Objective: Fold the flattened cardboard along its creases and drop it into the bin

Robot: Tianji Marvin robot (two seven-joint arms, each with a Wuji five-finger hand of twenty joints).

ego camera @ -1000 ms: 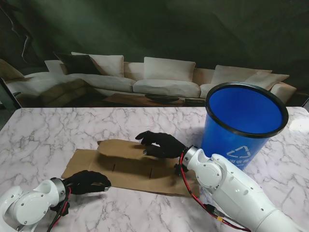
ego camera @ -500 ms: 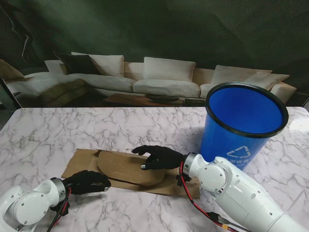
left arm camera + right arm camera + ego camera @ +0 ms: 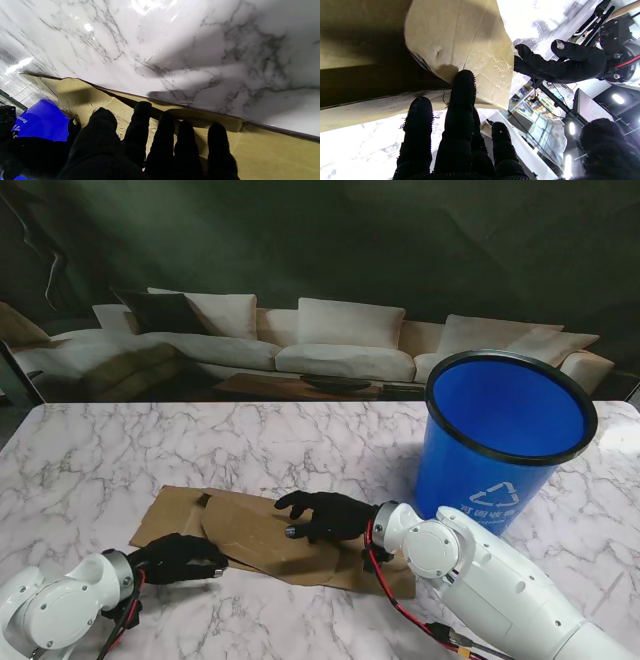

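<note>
The cardboard (image 3: 262, 532) lies on the marble table (image 3: 120, 450), near the edge nearest to me and left of the bin (image 3: 505, 442). One panel is folded over onto the sheet beneath it; the folded panel has a rounded outline and sits at a low angle, not fully flat, with a dark gap visible under its edge in the left wrist view (image 3: 82, 97).

The right hand (image 3: 325, 515) rests palm down on top of the folded panel, fingers extended and slightly spread. In the right wrist view one fingertip (image 3: 463, 77) touches the underside-facing surface of the cardboard (image 3: 460, 42); the other fingers lie alongside it without curling around any edge. The hand presses on the panel but grips nothing.

The left hand (image 3: 178, 558) sits at the near left part of the sheet, fingers pointing toward the right hand. In the left wrist view its fingers (image 3: 140, 125) lie extended and side by side on the cardboard surface, flat against it. No edge is enclosed by the fingers. The thumb position cannot be told. The same hand (image 3: 560, 62) appears in the right wrist view, fingers stretched toward the panel edge.

The bin stands upright on the table, to the right of the cardboard and just beside the right forearm. Its blue wall (image 3: 42, 122) shows in the left wrist view.
</note>
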